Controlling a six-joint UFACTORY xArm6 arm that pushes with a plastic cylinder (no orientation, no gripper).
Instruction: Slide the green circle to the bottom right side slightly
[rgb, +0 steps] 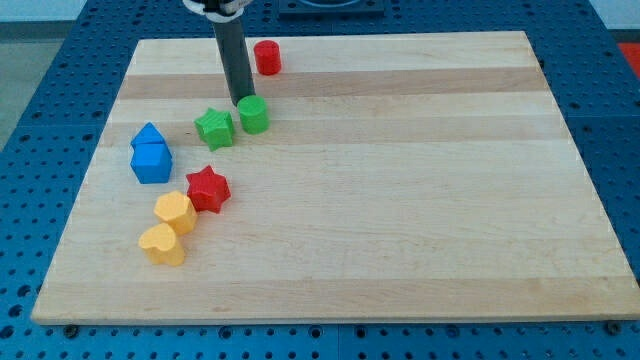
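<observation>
My tip (241, 103) rested touching the green circle (254, 114) at its upper-left edge, so the circle lay toward the counter's (400, 200) bottom right; no fingers exist, nothing grasped.

Rod: mine, one straight dark grey cylinder, smooth and matte, of even thickness along its length. Upper end: set into a white collar with a black band. My tip (243, 102): plain, blunt, same dark grey.
</observation>
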